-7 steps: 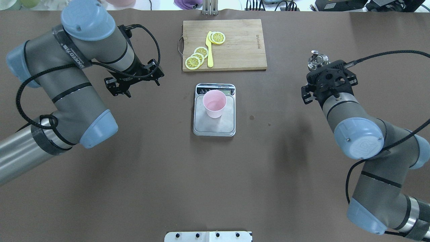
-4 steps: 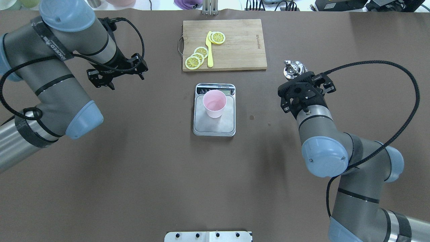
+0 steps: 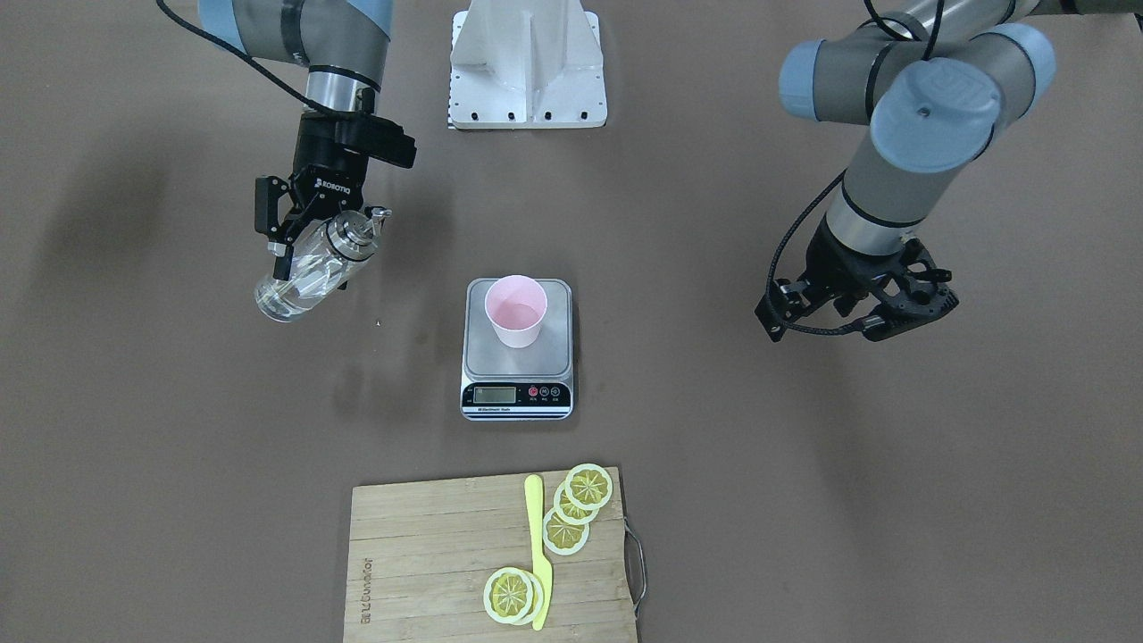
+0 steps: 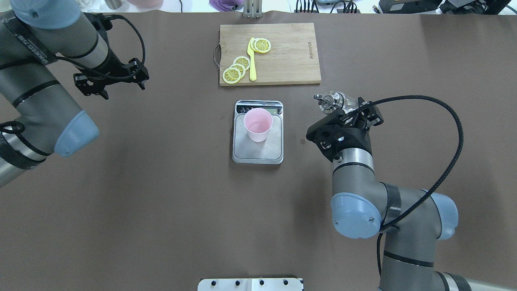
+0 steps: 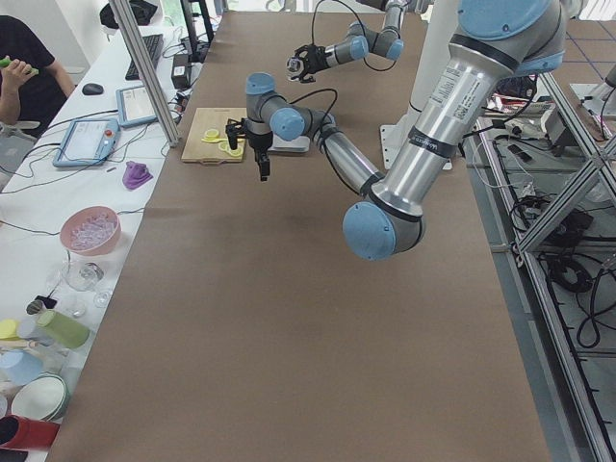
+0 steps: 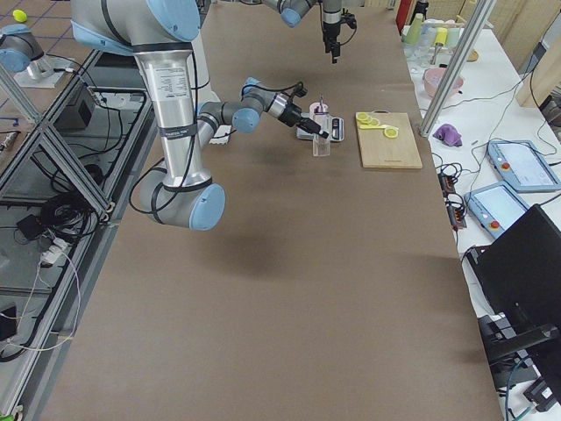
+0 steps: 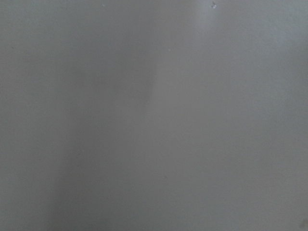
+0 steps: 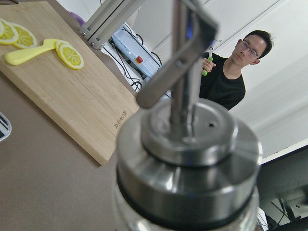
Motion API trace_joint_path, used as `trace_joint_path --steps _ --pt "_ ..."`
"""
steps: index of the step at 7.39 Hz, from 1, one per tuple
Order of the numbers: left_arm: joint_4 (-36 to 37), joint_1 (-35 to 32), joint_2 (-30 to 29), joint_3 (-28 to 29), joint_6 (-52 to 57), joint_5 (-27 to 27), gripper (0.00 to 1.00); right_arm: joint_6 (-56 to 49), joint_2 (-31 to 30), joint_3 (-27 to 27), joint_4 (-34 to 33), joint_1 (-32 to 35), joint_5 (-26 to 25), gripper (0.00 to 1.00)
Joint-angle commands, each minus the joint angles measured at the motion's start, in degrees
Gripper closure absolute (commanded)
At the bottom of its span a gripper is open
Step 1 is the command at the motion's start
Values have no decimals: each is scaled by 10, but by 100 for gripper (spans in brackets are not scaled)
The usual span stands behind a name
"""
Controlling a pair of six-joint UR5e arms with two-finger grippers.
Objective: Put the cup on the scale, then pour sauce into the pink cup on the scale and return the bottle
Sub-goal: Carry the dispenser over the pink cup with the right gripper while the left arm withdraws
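Observation:
The pink cup (image 3: 515, 313) (image 4: 257, 123) stands upright on the steel scale (image 3: 482, 357) (image 4: 258, 152) at the table's middle. My right gripper (image 3: 312, 259) (image 4: 350, 111) is shut on the clear glass bottle (image 3: 299, 284). It holds the bottle tilted above the table to the right of the scale, metal pourer cap (image 4: 330, 101) (image 8: 187, 159) towards the cup. The sauce is too clear to make out. My left gripper (image 3: 853, 313) (image 4: 109, 83) hangs empty far to the left of the scale and looks open. Its wrist view shows only bare table.
A wooden cutting board (image 3: 429, 554) (image 4: 282, 52) with lemon slices (image 4: 236, 68) and a yellow knife (image 4: 252, 60) lies beyond the scale. The robot's white base plate (image 3: 527, 62) is at the near edge. A person (image 8: 231, 72) stands past the table's far side.
My right arm has carried the bottle leftward towards the scale and tipped its cap towards the cup. My left arm has drawn back further left, away from the scale.

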Motion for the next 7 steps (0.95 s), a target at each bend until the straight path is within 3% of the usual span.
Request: trace_joint_path --steps 1,5,7 --pt "0 -27 26 0 49 -10 2 0 21 -6 -59 -15 -31 100" --pt "1 -63 50 3 110 -25 2 -4 49 -7 -187 -19 -72 100" --pt "1 -66 54 4 114 -25 2 -4 69 -43 -200 -19 -86 100"
